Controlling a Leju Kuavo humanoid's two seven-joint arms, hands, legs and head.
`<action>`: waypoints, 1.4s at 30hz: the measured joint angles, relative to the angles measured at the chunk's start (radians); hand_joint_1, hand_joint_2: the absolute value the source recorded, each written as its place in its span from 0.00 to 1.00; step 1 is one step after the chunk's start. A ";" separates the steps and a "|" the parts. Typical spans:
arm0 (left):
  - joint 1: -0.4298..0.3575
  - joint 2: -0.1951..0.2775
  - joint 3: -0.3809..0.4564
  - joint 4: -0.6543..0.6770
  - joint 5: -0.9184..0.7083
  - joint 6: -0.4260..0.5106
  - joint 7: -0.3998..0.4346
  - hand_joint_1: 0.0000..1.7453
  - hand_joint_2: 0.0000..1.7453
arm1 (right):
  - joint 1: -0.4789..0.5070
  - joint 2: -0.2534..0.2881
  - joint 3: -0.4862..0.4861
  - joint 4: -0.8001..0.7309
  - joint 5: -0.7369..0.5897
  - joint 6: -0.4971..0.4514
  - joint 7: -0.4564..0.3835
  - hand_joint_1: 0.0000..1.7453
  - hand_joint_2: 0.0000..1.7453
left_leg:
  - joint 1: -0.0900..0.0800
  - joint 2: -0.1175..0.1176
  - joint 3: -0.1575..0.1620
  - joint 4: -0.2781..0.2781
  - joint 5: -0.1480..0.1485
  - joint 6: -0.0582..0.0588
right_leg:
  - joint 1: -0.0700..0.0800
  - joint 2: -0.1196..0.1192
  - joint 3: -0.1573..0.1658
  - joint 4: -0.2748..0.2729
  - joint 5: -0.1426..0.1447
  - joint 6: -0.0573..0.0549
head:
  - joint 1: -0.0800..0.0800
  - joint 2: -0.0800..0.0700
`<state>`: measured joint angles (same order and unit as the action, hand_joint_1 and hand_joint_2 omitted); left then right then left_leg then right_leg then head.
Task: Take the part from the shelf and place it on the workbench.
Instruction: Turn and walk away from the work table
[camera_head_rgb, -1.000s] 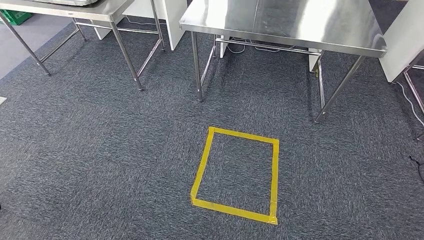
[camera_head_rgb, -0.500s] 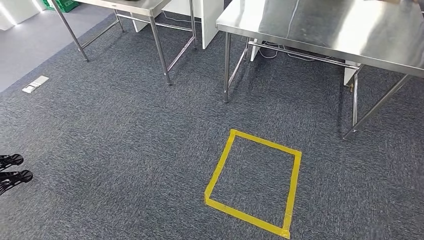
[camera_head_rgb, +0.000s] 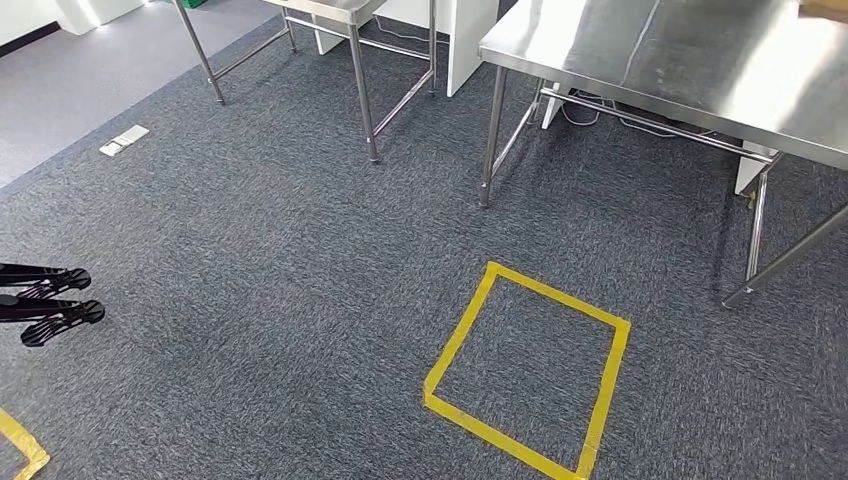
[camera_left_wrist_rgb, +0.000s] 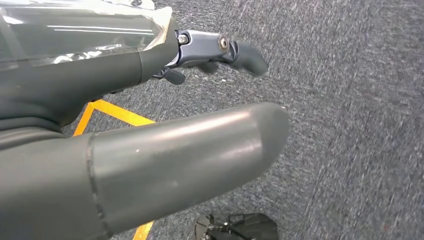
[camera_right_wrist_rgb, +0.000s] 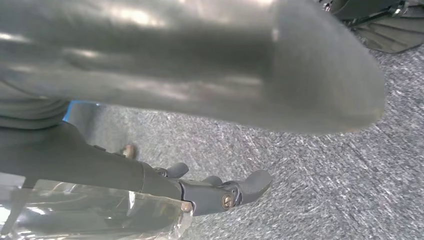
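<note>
Left wrist view: your hands hang low over grey carpet, and you cannot tell where the part is.
Your left hand and right hand each hold the thumb wide of the fingers, with nothing between them. Farther off lies a yellow tape square. Beyond it stands the steel workbench, cut off at the frame edge.

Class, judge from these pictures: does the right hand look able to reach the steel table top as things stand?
Probably not. The table stands beyond the tape square, across open carpet, and the right hand hangs over carpet, nowhere near it. The robot would likely need to walk closer.
</note>
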<state>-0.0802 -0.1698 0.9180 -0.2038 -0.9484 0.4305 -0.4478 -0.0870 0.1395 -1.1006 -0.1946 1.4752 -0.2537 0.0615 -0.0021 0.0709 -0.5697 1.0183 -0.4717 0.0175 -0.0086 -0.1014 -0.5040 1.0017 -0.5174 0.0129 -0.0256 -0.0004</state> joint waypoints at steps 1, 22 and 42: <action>-0.001 0.000 0.000 0.000 -0.002 -0.001 0.003 0.00 0.00 | 0.000 0.001 0.000 0.000 0.000 0.000 0.003 0.00 0.00 | -0.003 -0.012 -0.002 -0.001 0.002 0.004 | 0.001 -0.009 0.001 -0.002 0.000 0.005 | 0.000 0.000; 0.001 -0.015 0.116 0.002 0.140 -0.064 0.132 0.00 0.00 | 0.010 -0.012 0.073 0.000 0.011 -0.009 -0.030 0.00 0.00 | 0.009 -0.089 -0.111 0.173 -0.071 -0.019 | -0.015 0.091 0.000 -0.006 0.009 -0.012 | -0.005 0.000; -0.002 -0.007 0.131 0.002 0.128 -0.041 0.129 0.00 0.00 | 0.005 0.016 0.100 0.001 0.012 -0.032 -0.024 0.00 0.00 | 0.007 -0.139 0.003 -0.024 0.025 0.031 | -0.015 0.105 -0.095 0.181 -0.064 0.045 | 0.008 0.000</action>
<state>-0.0822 -0.1765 1.0494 -0.2022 -0.8202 0.3899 -0.3184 -0.0817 0.1558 -1.0006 -0.1938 1.4870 -0.2858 0.0377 0.0054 -0.0677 -0.5670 0.9942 -0.4468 0.0485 -0.0236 0.0039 -0.5990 1.1829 -0.5812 0.0575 -0.0172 -0.0006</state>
